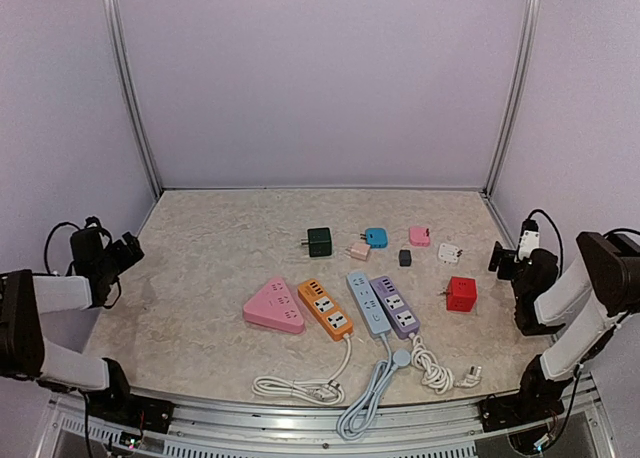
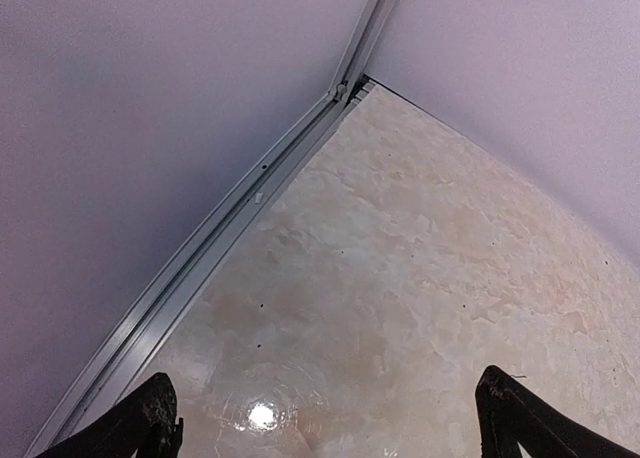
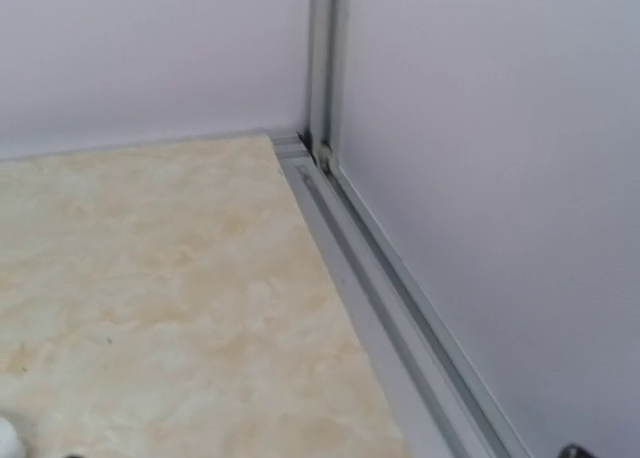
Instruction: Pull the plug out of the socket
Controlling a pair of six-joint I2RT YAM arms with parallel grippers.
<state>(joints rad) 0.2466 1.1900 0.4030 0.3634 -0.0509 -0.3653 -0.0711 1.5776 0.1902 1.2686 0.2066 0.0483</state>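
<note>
Top external: four power strips (image 1: 368,303) lie mid-way across the counter (image 1: 200,238), small plug adapters (image 1: 320,242) just behind; which plug is seated, cannot tell.
Left tool (image 2: 335,423): spread wide, empty.
Right tool (image 1: 510,260): spread wide.

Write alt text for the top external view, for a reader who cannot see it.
Power strips in a row, pink strip, orange strip, blue strip, purple strip, lie on a marbled table, cords coiled toward its near edge, small adapters scattered beyond and right of them. The left hand and right hand hang at the sides, touching nothing.
</note>
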